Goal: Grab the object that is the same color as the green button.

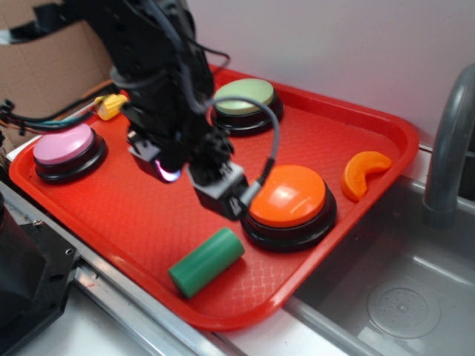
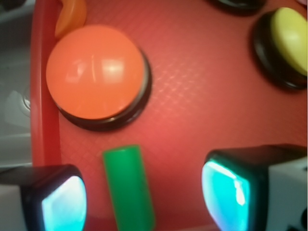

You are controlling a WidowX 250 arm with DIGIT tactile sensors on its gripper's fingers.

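Observation:
The green cylinder lies on its side near the front edge of the red tray. The green button, a pale green dome on a black base, stands at the tray's back. My gripper hangs open above the tray, behind and to the left of the cylinder. In the wrist view the cylinder lies below my open gripper, between the glowing pads and nearer the left one, with nothing held.
An orange button stands right beside the cylinder. A pink button is at the tray's left, an orange slice at its right, a small yellow object at the back left. A yellowish-domed button shows in the wrist view. A sink and faucet lie right.

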